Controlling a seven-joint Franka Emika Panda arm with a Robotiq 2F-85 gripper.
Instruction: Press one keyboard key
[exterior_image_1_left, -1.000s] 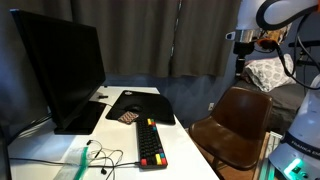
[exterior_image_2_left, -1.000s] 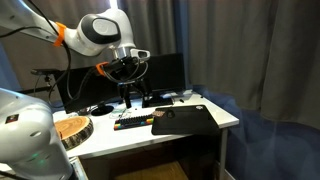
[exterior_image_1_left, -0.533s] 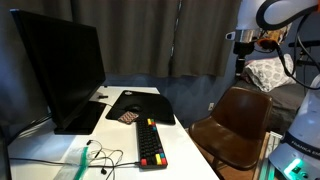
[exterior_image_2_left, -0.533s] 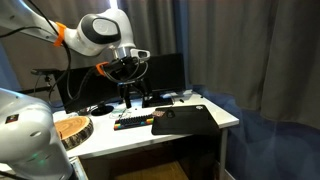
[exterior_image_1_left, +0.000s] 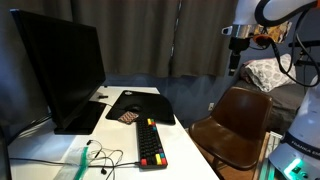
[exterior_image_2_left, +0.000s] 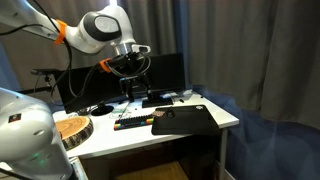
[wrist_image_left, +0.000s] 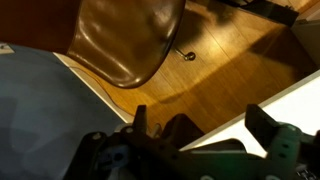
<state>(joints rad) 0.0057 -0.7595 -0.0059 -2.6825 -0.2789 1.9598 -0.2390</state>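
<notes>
Done: nothing yet; my pincer (exterior_image_2_left: 132, 96) hangs high, spread apart, empty.
Left: reach the narrow black keyboard with red, yellow and green keys (exterior_image_1_left: 151, 143); press one.

The space above the keyboard (exterior_image_1_left: 151, 143) is left open. It is bounded on one side by the monitor (exterior_image_1_left: 58, 70) and loose cables (exterior_image_1_left: 100, 158); a chair (exterior_image_1_left: 238, 125) is set just off the counter (exterior_image_1_left: 185, 145) edge.

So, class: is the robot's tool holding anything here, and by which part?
Nothing is held. The tool hangs open in the air, its jaws apart with nothing between them, clear of the compact black keyboard with red, yellow and green keys.
</notes>
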